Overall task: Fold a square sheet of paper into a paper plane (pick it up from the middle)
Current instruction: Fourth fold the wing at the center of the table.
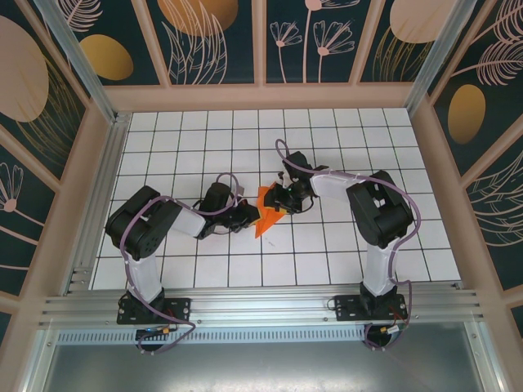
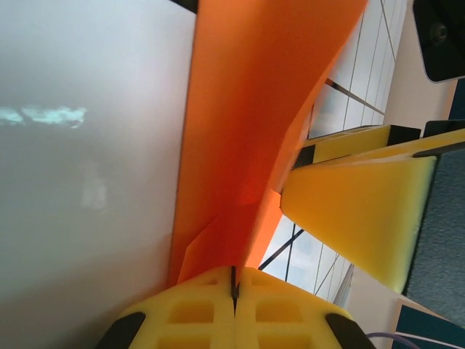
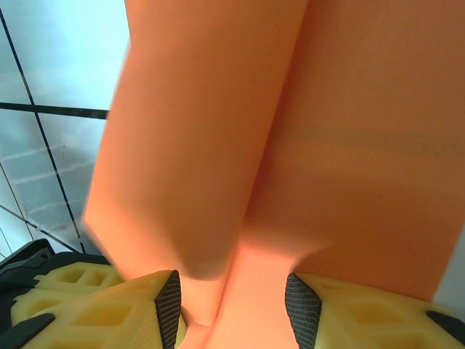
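— How many sheets were on your table?
— One orange sheet of paper [image 1: 267, 216], mid-tabletop [image 1: 327, 253]. Your left gripper [image 2: 234, 282] pinched it tight; your right gripper [image 3: 229, 294] straddled it, hold unclear.

Left arm [image 1: 155, 220] jaws tight together; right arm [image 1: 376, 208] jaws apart

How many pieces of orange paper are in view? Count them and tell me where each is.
1. The folded bright orange paper sheet is in the middle of the white tiled table, pinched in the shut left gripper, with the right gripper open astride it. Others may be hidden.
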You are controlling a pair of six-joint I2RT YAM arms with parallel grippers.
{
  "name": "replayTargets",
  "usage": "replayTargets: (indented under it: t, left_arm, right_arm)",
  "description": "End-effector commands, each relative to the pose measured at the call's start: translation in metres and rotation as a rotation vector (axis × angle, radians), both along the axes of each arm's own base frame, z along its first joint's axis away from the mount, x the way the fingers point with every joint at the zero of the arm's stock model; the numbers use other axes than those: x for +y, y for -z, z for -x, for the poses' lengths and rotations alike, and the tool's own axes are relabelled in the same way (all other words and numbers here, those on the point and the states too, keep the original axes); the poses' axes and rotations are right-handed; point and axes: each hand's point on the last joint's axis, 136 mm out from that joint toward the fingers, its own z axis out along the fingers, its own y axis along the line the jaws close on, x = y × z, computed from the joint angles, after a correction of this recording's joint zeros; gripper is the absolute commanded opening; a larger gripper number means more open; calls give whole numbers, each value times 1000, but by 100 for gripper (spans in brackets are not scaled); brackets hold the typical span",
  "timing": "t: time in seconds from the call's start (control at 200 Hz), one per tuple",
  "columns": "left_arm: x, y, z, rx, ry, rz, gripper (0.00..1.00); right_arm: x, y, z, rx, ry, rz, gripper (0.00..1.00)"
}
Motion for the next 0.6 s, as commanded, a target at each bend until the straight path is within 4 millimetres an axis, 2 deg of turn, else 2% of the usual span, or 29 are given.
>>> replayTargets:
  t: [0.0, 0.37, 0.595]
  left_arm:
    - [-5, -25, -14, -99, 18, 26, 6]
    - [1, -10, -15, -81, 12, -39, 6]
    - [0, -4, -10, -84, 59, -62, 3]
  right_arm:
    - [-46, 64, 23, 101, 28, 250, 48]
    - [-37, 58, 24, 111, 34, 157, 48]
    - [-25, 39, 16, 76, 36, 42, 48]
